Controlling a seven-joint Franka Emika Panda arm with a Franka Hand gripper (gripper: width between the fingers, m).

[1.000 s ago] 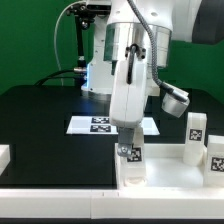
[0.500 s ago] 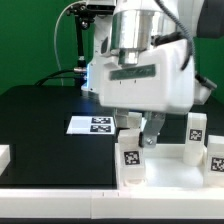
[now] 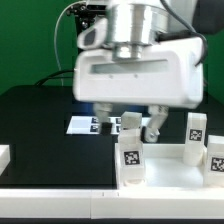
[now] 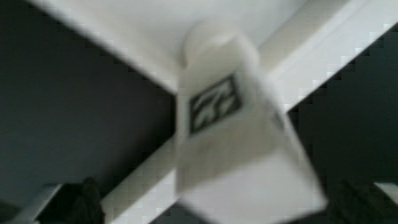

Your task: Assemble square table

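Black tabletop (image 3: 40, 120) is carrying the square table's top (image 3: 165, 170), and several legs are standing upright in its corners; the gripper (image 3: 140, 128) is hovering just above, fingers (image 3: 154, 130) spread, having just let go of one leg.

No words, brands or numbers are legible. Black-and-white square tags sit on the chunky white plastic legs (image 3: 131, 160) (image 4: 224, 140) and the flat white marker board (image 3: 92, 124).
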